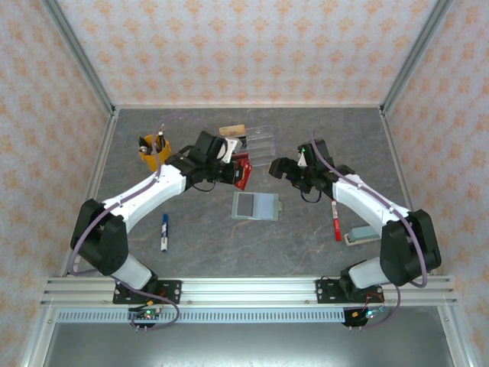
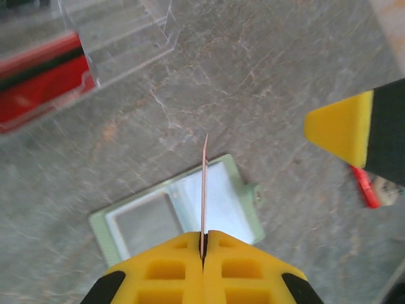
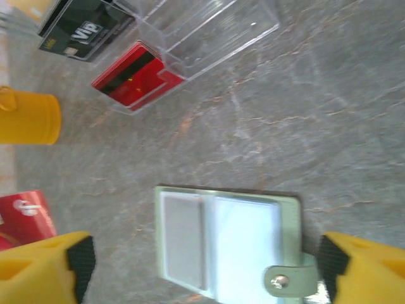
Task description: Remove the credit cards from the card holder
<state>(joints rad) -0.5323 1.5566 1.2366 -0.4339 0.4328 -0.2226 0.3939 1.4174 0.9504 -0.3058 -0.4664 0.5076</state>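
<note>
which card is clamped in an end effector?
The edge-on card pinched in the left end effector. The red card lies in the clear tray, the black card flat beside it.

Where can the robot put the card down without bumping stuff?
Bare table lies along the near edge, between the blue marker and red pen. It's crowded by the clear tray and card holder.

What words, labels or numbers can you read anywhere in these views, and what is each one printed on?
"VIP": on the black card near the clear tray.
Striped red card at the tray's end: small yellow marks, too blurred to read.
Red card at the right wrist view's left edge: a white mark, not readable.
Marker on the table: label too small to read.
</note>
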